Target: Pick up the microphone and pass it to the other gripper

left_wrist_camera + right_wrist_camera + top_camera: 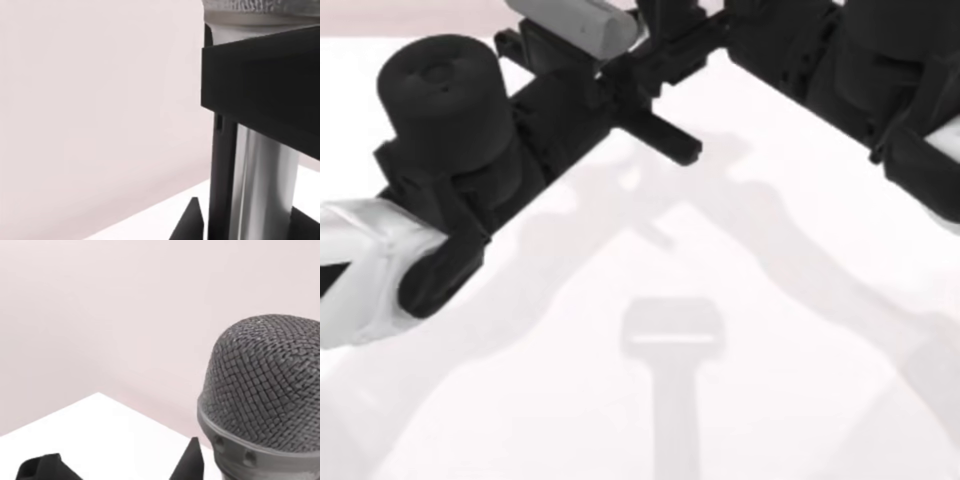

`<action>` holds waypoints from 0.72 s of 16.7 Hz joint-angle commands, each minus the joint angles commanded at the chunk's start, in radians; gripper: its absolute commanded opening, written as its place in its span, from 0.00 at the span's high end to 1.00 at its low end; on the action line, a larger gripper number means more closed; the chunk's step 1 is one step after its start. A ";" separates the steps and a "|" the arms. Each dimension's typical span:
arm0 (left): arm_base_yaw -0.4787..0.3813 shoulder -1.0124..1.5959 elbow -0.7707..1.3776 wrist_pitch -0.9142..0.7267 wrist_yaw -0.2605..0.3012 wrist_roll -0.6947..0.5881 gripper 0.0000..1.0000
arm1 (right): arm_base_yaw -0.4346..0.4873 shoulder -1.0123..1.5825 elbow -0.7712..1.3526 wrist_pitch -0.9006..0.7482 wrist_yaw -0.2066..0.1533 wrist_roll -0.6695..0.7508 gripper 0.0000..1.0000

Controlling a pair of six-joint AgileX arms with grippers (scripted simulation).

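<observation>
High above the table, both arms meet at the top view's upper middle. The microphone (575,25) is held between them, its silvery handle showing there. In the left wrist view the handle (265,190) stands between my left gripper's (248,217) fingers (194,222), which sit close on both sides. A black finger of my right gripper (260,95) crosses the handle just under the mesh head (250,4). In the right wrist view the grey mesh head (265,385) fills the side beside my right gripper's (245,467) pointed finger (191,462); its other finger is hidden behind the head.
The white table (770,300) lies far below and carries only the arms' shadows. A pale pink wall backs the wrist views. My left arm's bulky black body (450,120) and white sleeve (360,270) fill the top view's left; my right arm (880,70) fills its upper right.
</observation>
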 joint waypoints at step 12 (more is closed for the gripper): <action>0.000 0.000 0.000 0.000 0.000 0.000 1.00 | 0.000 0.000 0.000 0.000 0.000 0.000 1.00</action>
